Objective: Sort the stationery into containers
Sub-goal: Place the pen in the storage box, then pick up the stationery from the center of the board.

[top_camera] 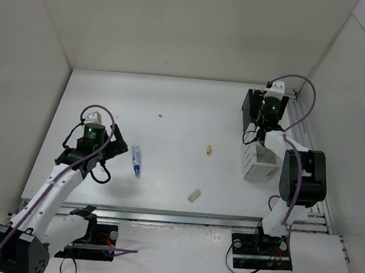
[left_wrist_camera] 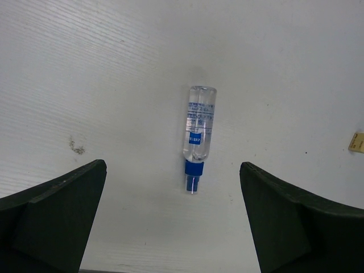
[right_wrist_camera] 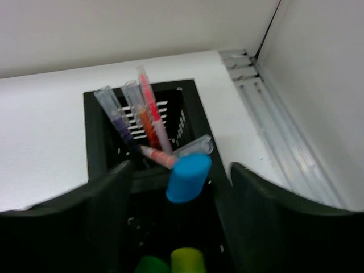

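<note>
The white-blue tube (left_wrist_camera: pixel 199 128) lies flat on the table, cap toward me, just ahead of my left gripper (left_wrist_camera: pixel 172 187), whose fingers stand wide apart and hold nothing. From above, the tube (top_camera: pixel 137 160) sits right of that gripper (top_camera: pixel 111 157). My right gripper (right_wrist_camera: pixel 181 168) hangs over the black container (right_wrist_camera: pixel 91 131), open. A blue highlighter (right_wrist_camera: pixel 187 176) stands tilted between its fingers with a gap on each side. Green (right_wrist_camera: pixel 151 265) and yellow (right_wrist_camera: pixel 187 260) highlighters stand lower in the box. Several pens (right_wrist_camera: pixel 149 119) lean in its far compartment. The white container (top_camera: pixel 260 165) adjoins it nearer me.
Two beige erasers (top_camera: pixel 209 150) (top_camera: pixel 194 196) lie on the table between the arms. One eraser (left_wrist_camera: pixel 357 141) shows at the right edge of the left wrist view. White walls enclose the table. A metal rail (right_wrist_camera: pixel 273 125) runs right of the containers.
</note>
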Controlling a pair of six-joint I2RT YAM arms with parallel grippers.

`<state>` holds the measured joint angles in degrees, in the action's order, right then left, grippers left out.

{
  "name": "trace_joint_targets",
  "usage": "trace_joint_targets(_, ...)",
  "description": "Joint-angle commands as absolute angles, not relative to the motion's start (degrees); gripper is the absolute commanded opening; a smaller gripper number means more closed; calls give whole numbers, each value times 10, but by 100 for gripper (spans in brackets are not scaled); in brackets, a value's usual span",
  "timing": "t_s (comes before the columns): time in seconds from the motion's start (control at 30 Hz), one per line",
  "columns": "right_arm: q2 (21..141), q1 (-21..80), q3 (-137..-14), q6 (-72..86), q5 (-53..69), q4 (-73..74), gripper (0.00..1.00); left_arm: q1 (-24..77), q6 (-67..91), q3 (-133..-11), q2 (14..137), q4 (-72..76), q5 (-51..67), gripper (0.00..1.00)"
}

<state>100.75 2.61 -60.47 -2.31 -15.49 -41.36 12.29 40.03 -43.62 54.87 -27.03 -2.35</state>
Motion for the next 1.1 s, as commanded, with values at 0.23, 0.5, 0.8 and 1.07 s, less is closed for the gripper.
trace_joint_targets(0.23,803,81,-549,-16,-69,-367,98,120,388,-453,548,-243,-7,99)
trace_joint_targets(0.5,730,227,-553,13,-71,-127,98,120,385,-440,570,-237,30,99)
trace_joint_targets(0.8,850,364,-562,178,-181,-55,98,120,382,-425,564,-232,55,100)
trace_joint_targets(1.07,975,363,-597,242,-222,-33,94,145,367,-424,538,-259,63,100)
